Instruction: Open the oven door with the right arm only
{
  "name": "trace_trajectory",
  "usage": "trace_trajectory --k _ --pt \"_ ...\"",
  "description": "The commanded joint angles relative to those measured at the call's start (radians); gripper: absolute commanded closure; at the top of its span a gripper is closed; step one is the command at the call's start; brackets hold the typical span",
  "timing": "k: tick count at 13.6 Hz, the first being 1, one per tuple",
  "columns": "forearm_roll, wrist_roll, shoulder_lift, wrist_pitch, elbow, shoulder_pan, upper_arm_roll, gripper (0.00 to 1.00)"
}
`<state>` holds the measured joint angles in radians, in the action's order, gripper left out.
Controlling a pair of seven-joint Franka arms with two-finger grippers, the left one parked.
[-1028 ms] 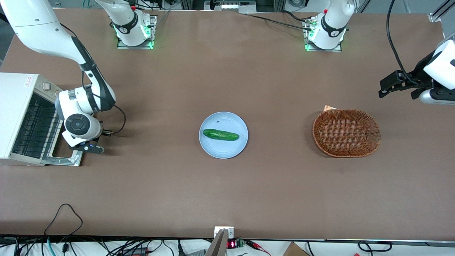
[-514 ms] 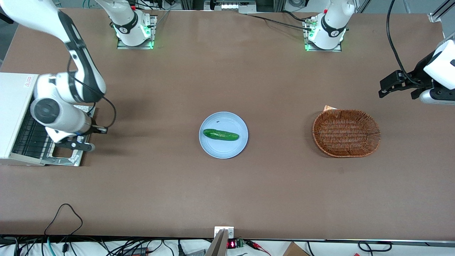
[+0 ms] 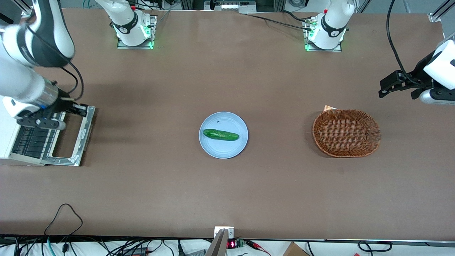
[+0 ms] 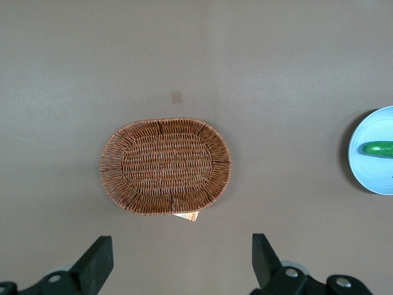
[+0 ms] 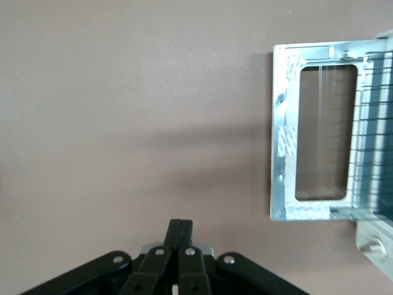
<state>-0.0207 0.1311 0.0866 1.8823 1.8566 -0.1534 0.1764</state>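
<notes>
- Oven point(image 3: 10, 142): white box at the working arm's end of the desk point(image 3: 227, 185); black wire rack point(image 3: 33, 140) exposed inside.
- Door point(image 3: 73, 137): folded fully down, flat on the desk in front of the oven; silver frame around a clear window; also seen from the right wrist point(image 5: 316, 132), lying level, hinge edge against the rack.
- Right arm point(image 3: 25, 71): raised above the oven, wrist over its upper front.
- End effector point(image 3: 76, 107): above the door's outer edge at the end farther from the front camera, apparently clear of it; fingers point(image 5: 180, 236) pressed together, pinching nothing.
- Plate point(image 3: 223, 135): pale blue, mid-desk, carrying a cucumber point(image 3: 220, 134); well apart from the oven.
- Basket point(image 3: 346, 133): brown wicker, empty, toward the parked arm's end.
- Step in hand: judged as withdrawal after opening; door at full travel, so the task reads as essentially complete.
- Next move: judged to call only for lifting clear of the door and oven without brushing the frame or the rack; no further pull needed.
- Risk: judged slight; a knock on the frame's edge possible during retreat.
</notes>
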Motion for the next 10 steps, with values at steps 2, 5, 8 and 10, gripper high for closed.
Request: trace_trajectory --k 2,5,8,10 --pt "0.024 -0.082 -0.033 -0.113 -0.066 -0.014 0.021 0.77" --pt "0.024 -0.082 -0.041 -0.170 -0.103 -0.014 0.021 0.77" --pt "0.021 -0.087 -0.048 -0.192 -0.128 -0.015 0.023 0.00" --pt "0.022 -0.087 -0.048 -0.204 -0.152 -0.015 0.021 0.00"
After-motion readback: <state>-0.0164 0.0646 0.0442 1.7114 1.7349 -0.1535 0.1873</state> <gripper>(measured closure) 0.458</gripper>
